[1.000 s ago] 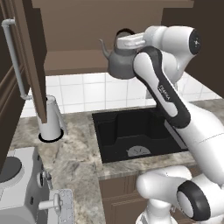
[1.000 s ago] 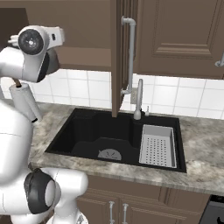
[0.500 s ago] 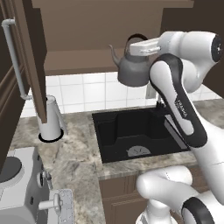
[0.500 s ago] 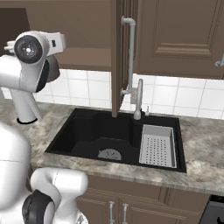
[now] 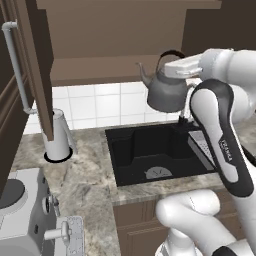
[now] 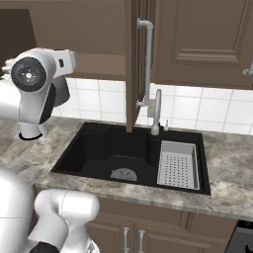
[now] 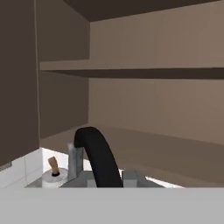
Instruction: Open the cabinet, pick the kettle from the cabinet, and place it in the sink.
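Cabinet (image 5: 100, 45) already open, both doors swung wide, lighter shelf inside bare in the hand view. Kettle (image 5: 167, 90) out of the cabinet and hanging in the air, in front of the tiled wall and above the back right part of the sink (image 5: 150, 150), well clear of the basin floor. Hand (image 5: 177, 67) closed on the arched dark handle of the kettle from the side; in the hand view the black arch (image 7: 98, 157) rising between the two finger tips, so pinched on it, as far as can be judged. Spout pointing to the left in the left base view, body roughly upright, perhaps a little tilted. So two parts of the task done: opening and picking. Left to do: carrying the kettle a little forward and down into the black basin (image 6: 118, 155), then letting go. Basin itself free near the round drain (image 6: 123, 174); grey perforated tray (image 6: 178, 163) lying at its right side, and faucet (image 6: 156, 111) standing behind, just beside the open door edge. Likely care needed to lower on the drain side, away from tray and faucet. Paper-towel roll (image 5: 57, 135) on the table at the left, well apart from the path.
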